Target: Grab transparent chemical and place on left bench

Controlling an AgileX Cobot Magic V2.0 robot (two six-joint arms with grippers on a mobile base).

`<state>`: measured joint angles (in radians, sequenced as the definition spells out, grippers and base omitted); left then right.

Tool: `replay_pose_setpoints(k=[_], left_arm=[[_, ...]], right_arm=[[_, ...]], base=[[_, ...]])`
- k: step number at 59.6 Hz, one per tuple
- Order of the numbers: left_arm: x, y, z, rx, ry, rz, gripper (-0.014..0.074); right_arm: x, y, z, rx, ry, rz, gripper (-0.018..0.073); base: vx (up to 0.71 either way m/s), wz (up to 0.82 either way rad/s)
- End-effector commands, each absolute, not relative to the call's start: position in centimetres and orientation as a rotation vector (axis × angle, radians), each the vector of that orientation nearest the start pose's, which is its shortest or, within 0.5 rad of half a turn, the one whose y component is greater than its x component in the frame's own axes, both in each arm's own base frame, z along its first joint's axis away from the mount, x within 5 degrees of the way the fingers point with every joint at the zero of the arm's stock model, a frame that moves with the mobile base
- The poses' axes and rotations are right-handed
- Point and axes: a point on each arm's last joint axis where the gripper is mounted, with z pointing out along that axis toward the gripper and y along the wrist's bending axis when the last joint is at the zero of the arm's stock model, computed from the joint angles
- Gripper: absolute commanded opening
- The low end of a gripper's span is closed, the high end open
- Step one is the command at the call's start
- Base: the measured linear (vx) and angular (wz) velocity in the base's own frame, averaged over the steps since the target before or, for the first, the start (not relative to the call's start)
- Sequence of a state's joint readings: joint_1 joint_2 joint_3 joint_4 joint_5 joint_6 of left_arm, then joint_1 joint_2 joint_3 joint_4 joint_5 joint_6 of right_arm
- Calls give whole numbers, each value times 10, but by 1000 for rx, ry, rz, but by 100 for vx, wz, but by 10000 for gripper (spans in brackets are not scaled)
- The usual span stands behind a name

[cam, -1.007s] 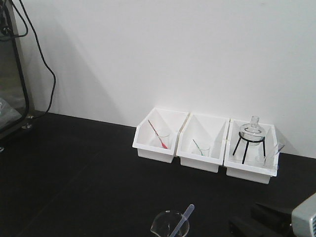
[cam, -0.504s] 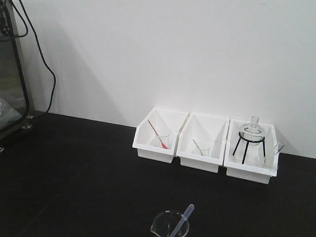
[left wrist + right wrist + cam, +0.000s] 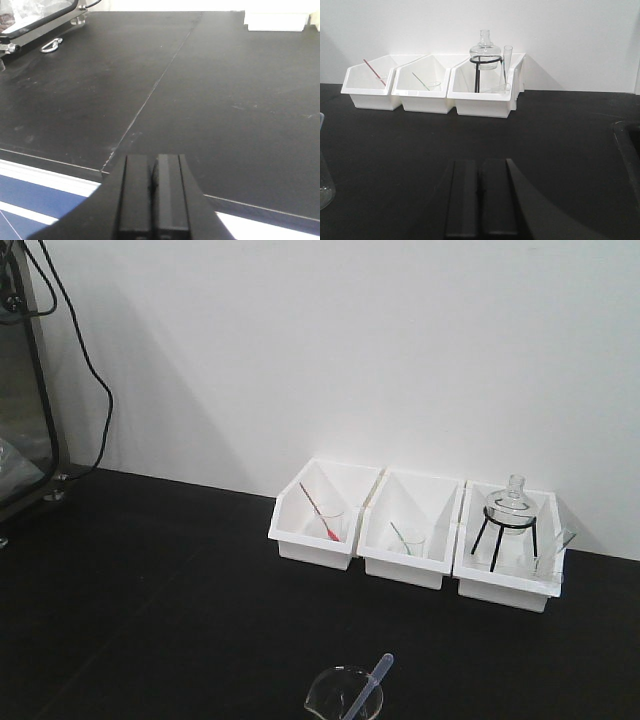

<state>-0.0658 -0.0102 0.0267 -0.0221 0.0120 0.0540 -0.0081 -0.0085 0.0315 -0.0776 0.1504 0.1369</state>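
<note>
The transparent chemical (image 3: 371, 688) is seen leaning in a glass beaker (image 3: 343, 695) at the near edge of the left bench (image 3: 150, 600), well apart from the three white bins (image 3: 410, 540). Both the left gripper (image 3: 154, 197) and right gripper (image 3: 480, 202) are closed, empty.

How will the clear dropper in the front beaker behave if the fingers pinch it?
The clear dropper looks thin and plastic, so it is probably light and may bend. It leans loosely in the glass beaker, so a sideways pull might tip that beaker. Its smooth, round stem could slip or roll.
</note>
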Motion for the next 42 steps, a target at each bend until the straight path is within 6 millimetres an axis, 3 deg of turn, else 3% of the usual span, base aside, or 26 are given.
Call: replay_pose_setpoints(k=[1,42], left_arm=[[55,-4,206,64,1429,-35,-3],[55,-4,206,64,1429,-35,-3]], right_arm=[[56,-1,196,51,1562,22,-8],[56,-1,196,51,1562,22,-8]], base=[[0,0],[0,0]])
